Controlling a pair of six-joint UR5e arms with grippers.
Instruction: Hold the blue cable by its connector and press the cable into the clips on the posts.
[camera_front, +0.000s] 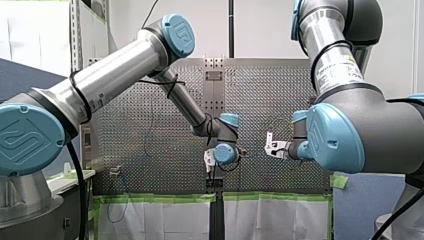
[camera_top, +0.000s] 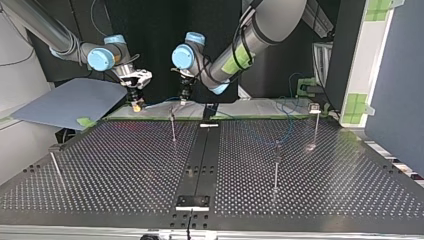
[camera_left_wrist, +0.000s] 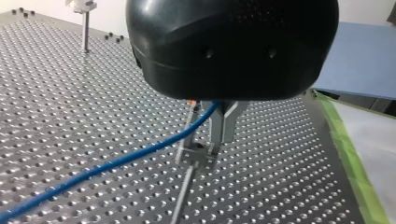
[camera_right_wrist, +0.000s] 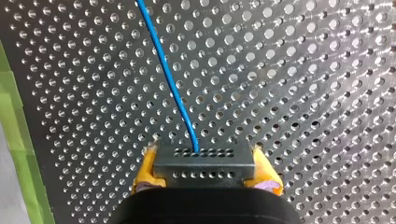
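Observation:
In the right wrist view my right gripper (camera_right_wrist: 205, 158) is shut, its yellow pads (camera_right_wrist: 148, 164) clamping a dark grey connector (camera_right_wrist: 204, 169). The blue cable (camera_right_wrist: 166, 70) runs away from the connector over the perforated plate. In the left wrist view my left gripper (camera_left_wrist: 218, 137) is shut on the blue cable (camera_left_wrist: 116, 163), just above a thin post with a clip (camera_left_wrist: 195, 151). From the fingers the cable trails off low across the table. In the top view my right gripper (camera_top: 136, 105) and my left gripper (camera_top: 183, 99) hang close together at the table's far edge, over a post (camera_top: 172, 122).
More thin posts stand on the perforated table (camera_top: 125, 165): one at the top view's left (camera_top: 54, 162), two at its right (camera_top: 276, 162) (camera_top: 315, 122). Green tape (camera_top: 155, 118) lines the far edge. A blue-grey board (camera_top: 70, 102) lies beyond the left corner.

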